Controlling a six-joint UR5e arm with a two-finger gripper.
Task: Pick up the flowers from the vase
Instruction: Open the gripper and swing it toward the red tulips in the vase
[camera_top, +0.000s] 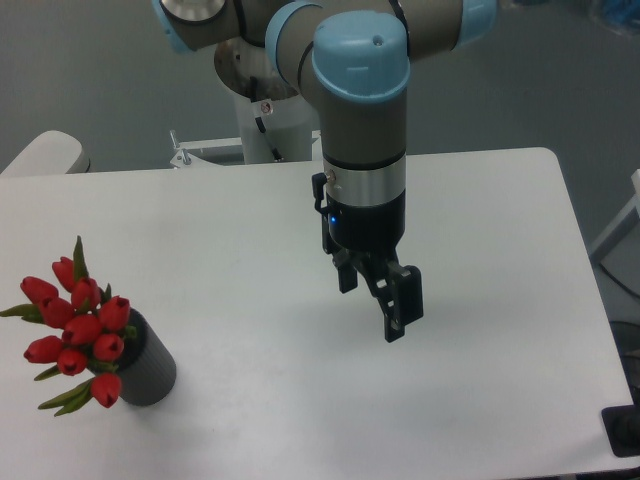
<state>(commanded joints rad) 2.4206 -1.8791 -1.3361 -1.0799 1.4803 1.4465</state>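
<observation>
Sitting at the near-left of the desk (250, 230), the flowers (75, 330) are in the vase (145, 365) — red buds fanning out to the left, wider than the vase mouth. Tool (385, 300) hangs above mid-desk, well apart from them, holding nothing; fingers look parted, though the angle makes it hard to be sure. Reach step not yet done. Best bet: come over the bunch, close on the stems just above the rim rather than the buds, then lift straight up — vase is light-looking and could tip or drag along.
</observation>
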